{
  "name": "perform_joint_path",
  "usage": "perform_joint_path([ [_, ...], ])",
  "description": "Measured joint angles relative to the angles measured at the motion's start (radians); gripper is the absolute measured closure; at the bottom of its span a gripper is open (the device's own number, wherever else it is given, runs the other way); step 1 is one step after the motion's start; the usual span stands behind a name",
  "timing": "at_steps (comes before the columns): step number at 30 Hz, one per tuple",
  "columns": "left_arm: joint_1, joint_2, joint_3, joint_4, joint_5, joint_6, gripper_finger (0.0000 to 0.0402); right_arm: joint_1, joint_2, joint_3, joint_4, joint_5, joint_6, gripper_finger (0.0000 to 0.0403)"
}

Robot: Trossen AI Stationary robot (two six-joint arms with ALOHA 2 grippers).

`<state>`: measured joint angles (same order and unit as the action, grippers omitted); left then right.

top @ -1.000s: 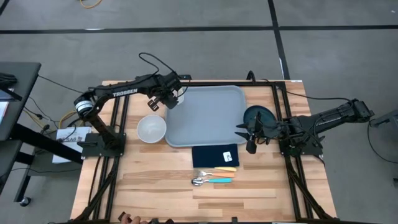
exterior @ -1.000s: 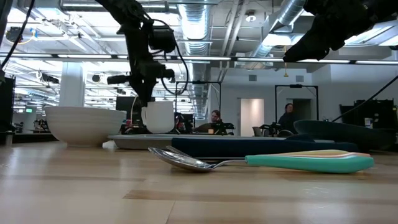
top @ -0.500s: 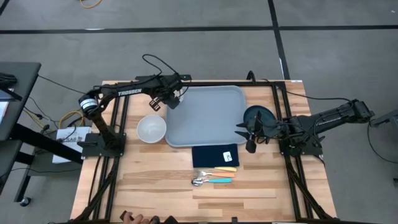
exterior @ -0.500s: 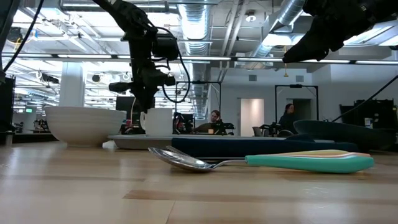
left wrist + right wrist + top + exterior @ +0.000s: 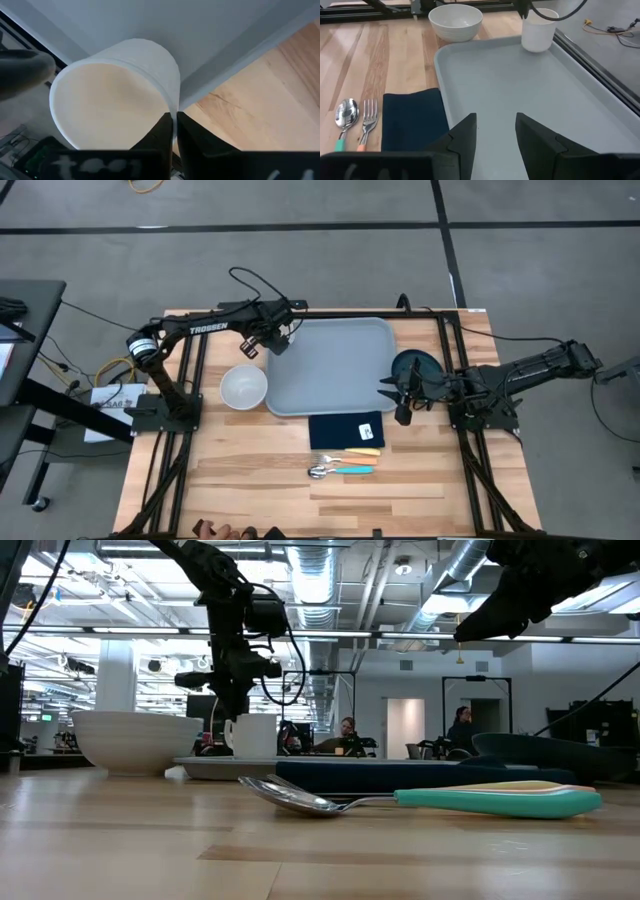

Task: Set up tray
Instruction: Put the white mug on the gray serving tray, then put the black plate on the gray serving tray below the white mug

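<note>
Since a second ago my left arm has lowered the white cup (image 5: 253, 735) so that it now stands on the tray (image 5: 335, 375), where before it hung just above; my right arm has not moved. The tray lies flat across the far middle of the table (image 5: 250, 470), its long side along the far edge. The cup sits in the tray's far left corner, upright. My left gripper (image 5: 174, 131) has its fingers narrow, pinching the cup's thin wall, one finger inside the rim and one outside.

To finish this step well, I judge I should open only a little, enough to free the wall, then rise straight up before pulling away, so the cup does not tip or slide against the raised rim.

My right gripper (image 5: 496, 131) waits over the tray's right edge, fingers apart and holding nothing, near the dark teal plate (image 5: 415, 365). The white bowl (image 5: 243, 387) stands just beside the tray's left edge.
</note>
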<state>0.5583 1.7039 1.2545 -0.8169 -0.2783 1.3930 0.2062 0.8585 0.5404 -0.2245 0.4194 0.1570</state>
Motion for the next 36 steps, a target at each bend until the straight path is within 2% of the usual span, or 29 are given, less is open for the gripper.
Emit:
perform_joint_path([
  [12,0.000,0.000,0.000,0.004,-0.004,-0.003,0.0358,0.000,0.000,0.000,0.000,0.000,0.000,0.0274],
  [30,0.000,0.000,0.002,0.003,-0.034,-0.100,0.0355,0.000,0.000,0.000,0.000,0.000,0.000,0.0274],
  [36,0.000,-0.001,0.040,-0.054,-0.041,-0.129,0.0355,0.000,0.000,0.000,0.000,0.000,0.000,0.0274],
])
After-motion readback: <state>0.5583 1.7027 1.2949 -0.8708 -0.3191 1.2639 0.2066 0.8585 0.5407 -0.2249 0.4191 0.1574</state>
